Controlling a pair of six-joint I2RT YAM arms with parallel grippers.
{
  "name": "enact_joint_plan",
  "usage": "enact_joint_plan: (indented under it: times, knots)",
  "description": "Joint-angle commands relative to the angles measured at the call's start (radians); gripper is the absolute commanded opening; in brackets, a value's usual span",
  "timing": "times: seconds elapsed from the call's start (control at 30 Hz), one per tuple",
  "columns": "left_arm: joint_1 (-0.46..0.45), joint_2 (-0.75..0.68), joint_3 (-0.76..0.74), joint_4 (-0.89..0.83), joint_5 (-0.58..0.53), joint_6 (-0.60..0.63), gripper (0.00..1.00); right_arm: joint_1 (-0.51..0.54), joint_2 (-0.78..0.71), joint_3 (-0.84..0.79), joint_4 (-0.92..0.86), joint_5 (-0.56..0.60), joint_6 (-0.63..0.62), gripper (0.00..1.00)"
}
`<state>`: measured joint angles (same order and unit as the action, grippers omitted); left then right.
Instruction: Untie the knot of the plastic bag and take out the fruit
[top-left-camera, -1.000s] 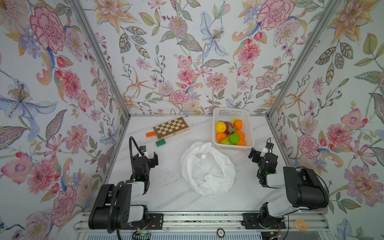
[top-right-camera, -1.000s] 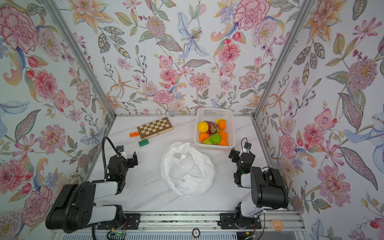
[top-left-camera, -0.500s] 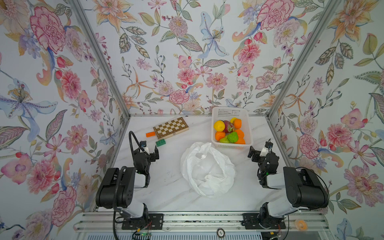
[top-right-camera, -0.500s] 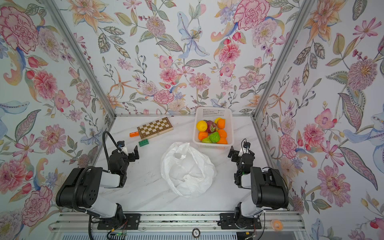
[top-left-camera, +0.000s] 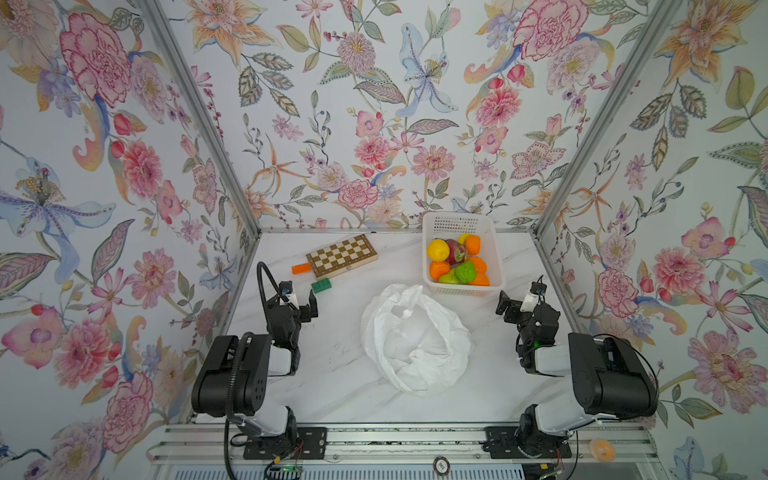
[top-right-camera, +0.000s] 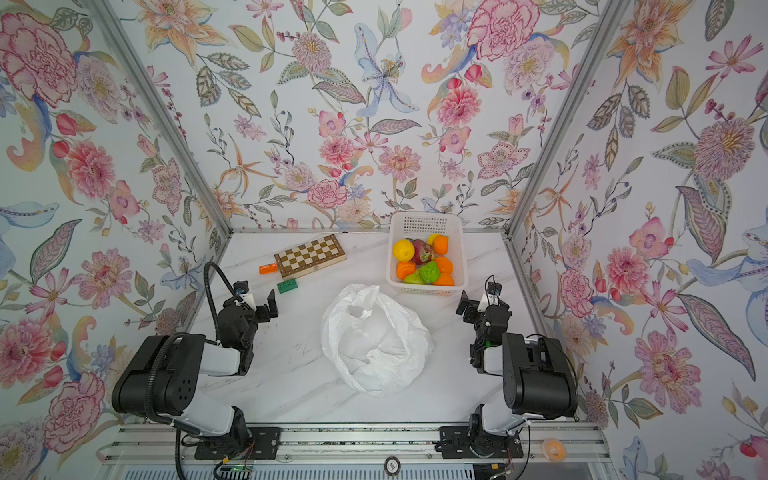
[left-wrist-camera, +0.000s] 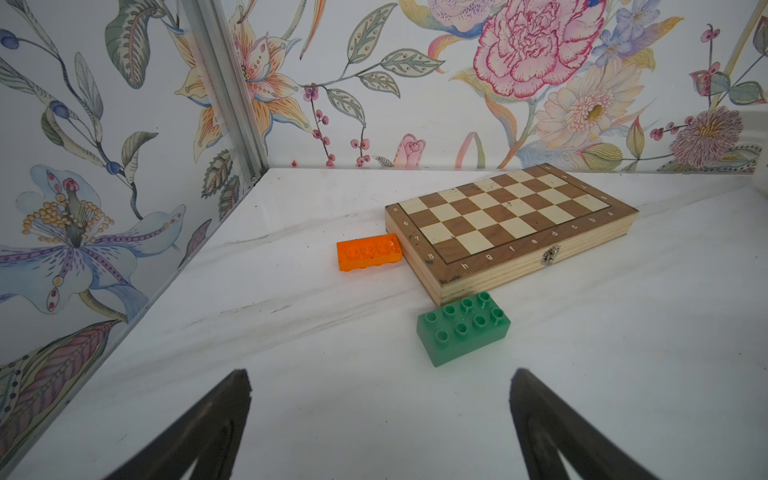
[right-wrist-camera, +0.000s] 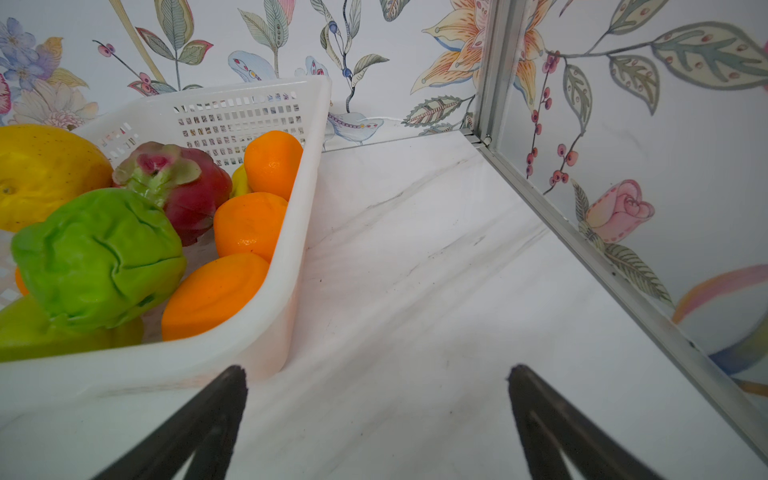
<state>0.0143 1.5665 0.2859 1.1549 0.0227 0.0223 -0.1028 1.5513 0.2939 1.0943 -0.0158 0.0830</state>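
Note:
The plastic bag (top-left-camera: 415, 340) (top-right-camera: 374, 340) lies crumpled and slack in the middle of the table, its mouth gaping toward the basket. No knot shows on it. The fruit (top-left-camera: 455, 262) (top-right-camera: 422, 259) (right-wrist-camera: 124, 232), oranges, a yellow one, green ones and a dragon fruit, sits in the white basket (top-left-camera: 496, 249) (top-right-camera: 460, 249) (right-wrist-camera: 299, 208). My left gripper (top-left-camera: 301, 305) (top-right-camera: 259, 307) (left-wrist-camera: 380, 382) hangs open and empty left of the bag. My right gripper (top-left-camera: 515, 309) (top-right-camera: 476, 309) (right-wrist-camera: 376, 374) is open and empty beside the basket's near right corner.
A folded chessboard (top-left-camera: 341, 255) (left-wrist-camera: 511, 224) lies at the back left, with an orange brick (top-left-camera: 301, 269) (left-wrist-camera: 369, 251) and a green brick (top-left-camera: 321, 285) (left-wrist-camera: 463, 328) beside it. Flowered walls close in the table on three sides.
The left arm has folded upward at its base and its gripper has shifted slightly toward the back. The right gripper has edged the same way. The bag has not moved, but the fruit has shifted slightly toward the back with its basket.

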Motion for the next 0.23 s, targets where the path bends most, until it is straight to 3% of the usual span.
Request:
enact_joint_plan:
  times: [0.0,0.2]
  knots:
    - [0.007,0.007,-0.005,0.044,0.009,0.005,0.99,-0.006,0.007,0.021,-0.017,-0.019,0.011,0.99]
    - [0.007,0.006,-0.005,0.041,0.009,0.006,0.99,-0.013,0.000,0.003,0.007,-0.033,0.015,0.99]
